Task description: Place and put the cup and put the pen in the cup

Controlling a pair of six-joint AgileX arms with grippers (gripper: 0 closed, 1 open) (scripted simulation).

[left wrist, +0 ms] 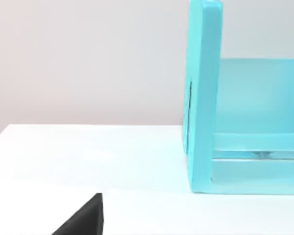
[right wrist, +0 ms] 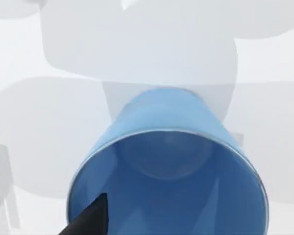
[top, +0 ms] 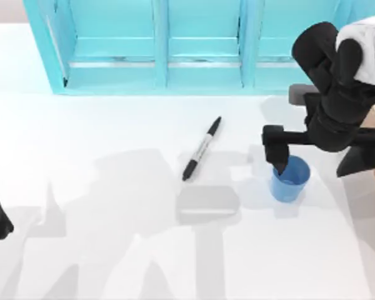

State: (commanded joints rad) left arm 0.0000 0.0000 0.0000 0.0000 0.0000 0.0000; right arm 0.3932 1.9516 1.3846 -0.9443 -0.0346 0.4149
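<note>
At table's right side, right gripper hung over blue cup, one fingertip dipping inside rim; grip on cup impossible to judge. Cup upright on table. Pen lay well apart, leftward. Left arm parked at left edge.

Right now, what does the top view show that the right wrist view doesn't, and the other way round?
Top view alone: the pen lying flat on the table, left of the cup; the turquoise shelf unit along the far edge; the left arm parked at the left edge; the right gripper at the cup's rim.

Right wrist view alone: a look straight into the cup, showing its bottom with nothing inside, and a dark fingertip inside the rim.

Both: the blue cup standing upright on the white table.
</note>
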